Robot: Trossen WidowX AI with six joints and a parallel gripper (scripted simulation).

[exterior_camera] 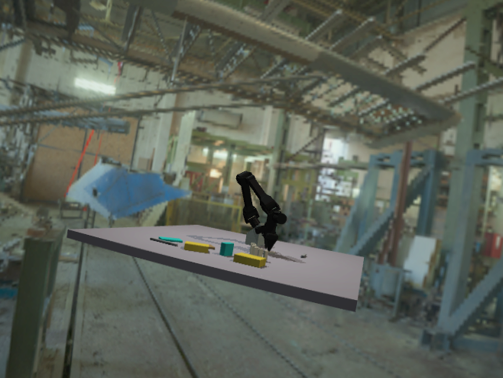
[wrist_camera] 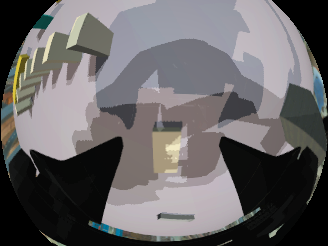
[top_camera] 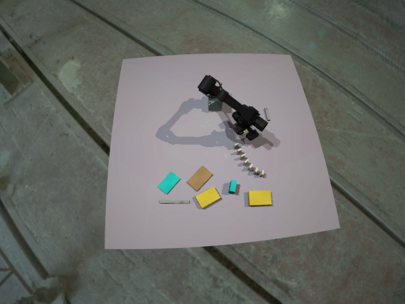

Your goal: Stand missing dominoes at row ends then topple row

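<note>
Domino (top_camera: 245, 132) (wrist_camera: 167, 152), pale cream, between open fingers, ungripped! Pincer (top_camera: 245, 132) (exterior_camera: 269, 249) (wrist_camera: 174, 142) spread wide, and seven cream ones (top_camera: 246, 161) (wrist_camera: 56, 49) stand curving nearby!

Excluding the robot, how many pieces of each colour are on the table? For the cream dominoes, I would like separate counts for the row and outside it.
Cream dominoes in the row: 7
Cream domino outside the row: 1
Teal: 2
Yellow: 2
Brown: 1
Grey: 2
Total: 15

Pinkish tabletop (top_camera: 140, 229) (exterior_camera: 325, 280) (wrist_camera: 55, 125) w/ curved domino row (top_camera: 246, 162) (exterior_camera: 257, 249) (wrist_camera: 55, 48), 2 yellow blks (top_camera: 260, 197) (top_camera: 208, 197) (exterior_camera: 249, 259) (exterior_camera: 196, 246), 2 teal (top_camera: 168, 182) (top_camera: 232, 186) (exterior_camera: 226, 249) (exterior_camera: 170, 239), 1 brown (top_camera: 199, 178), 2 grey strips (top_camera: 174, 202) (top_camera: 267, 114) (exterior_camera: 163, 242) (wrist_camera: 176, 216).
</note>
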